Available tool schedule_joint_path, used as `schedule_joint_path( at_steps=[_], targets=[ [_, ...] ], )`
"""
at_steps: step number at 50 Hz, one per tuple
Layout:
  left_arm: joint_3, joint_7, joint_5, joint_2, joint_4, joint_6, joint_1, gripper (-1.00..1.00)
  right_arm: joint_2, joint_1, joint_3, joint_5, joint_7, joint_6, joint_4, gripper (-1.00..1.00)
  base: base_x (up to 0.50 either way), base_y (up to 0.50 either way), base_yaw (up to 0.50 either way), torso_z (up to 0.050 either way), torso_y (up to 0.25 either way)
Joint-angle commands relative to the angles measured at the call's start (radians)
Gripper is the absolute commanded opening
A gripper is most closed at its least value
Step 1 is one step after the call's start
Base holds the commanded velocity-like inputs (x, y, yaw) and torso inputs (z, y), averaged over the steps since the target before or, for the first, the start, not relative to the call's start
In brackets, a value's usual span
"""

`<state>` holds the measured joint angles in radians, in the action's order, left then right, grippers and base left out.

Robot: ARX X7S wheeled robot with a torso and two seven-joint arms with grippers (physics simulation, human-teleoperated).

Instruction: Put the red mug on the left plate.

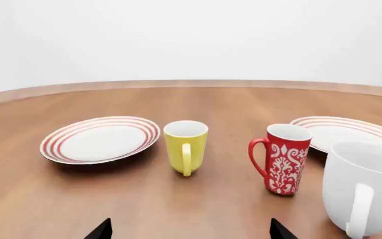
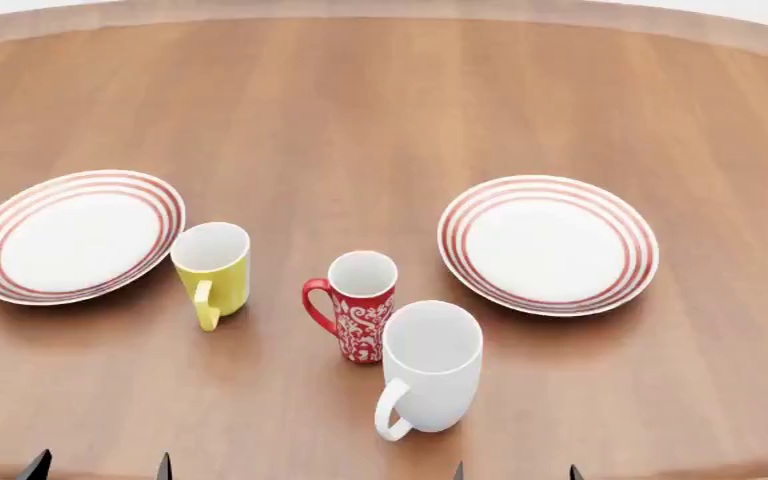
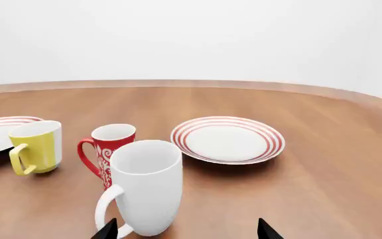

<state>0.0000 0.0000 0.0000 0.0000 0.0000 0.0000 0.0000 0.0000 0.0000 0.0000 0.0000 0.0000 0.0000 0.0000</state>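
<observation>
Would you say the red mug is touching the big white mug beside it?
No. The red mug and white mug overlap in head and right wrist views; the left wrist view shows a sliver of table between.

Head cam looks steeply down from above the near edge of the round brown wooden desk (image 2: 357,110). Both wrist cams sit low and close, facing level across it; all three share the small red floral-patterned mug (image 2: 357,318) mid-desk.
</observation>
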Motion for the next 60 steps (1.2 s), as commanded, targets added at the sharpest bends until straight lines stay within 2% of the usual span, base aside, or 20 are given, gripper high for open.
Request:
schedule_joint_path(
  at_steps=[1, 24, 60],
  targets=[
    [0.018, -0.018, -0.016, -0.016, -0.001, 0.001, 0.000, 1.00, 0.014, 0.003, -0.017, 0.023, 0.021, 0.007, 0.000, 1.00, 0.00, 0.00, 0.00, 0.000, 0.000],
    [0.080, -0.075, -0.064, -0.067, -0.002, 0.006, 0.000, 1.00, 0.065, 0.008, -0.087, 0.068, 0.089, 0.008, -0.003, 1.00, 0.00, 0.02, 0.00, 0.000, 0.000],
    [0.128, -0.120, -0.104, -0.107, -0.007, 0.016, -0.006, 1.00, 0.107, 0.005, -0.134, 0.112, 0.132, 0.000, -0.012, 1.00, 0.12, 0.33, 0.00, 0.000, 0.000]
  ],
)
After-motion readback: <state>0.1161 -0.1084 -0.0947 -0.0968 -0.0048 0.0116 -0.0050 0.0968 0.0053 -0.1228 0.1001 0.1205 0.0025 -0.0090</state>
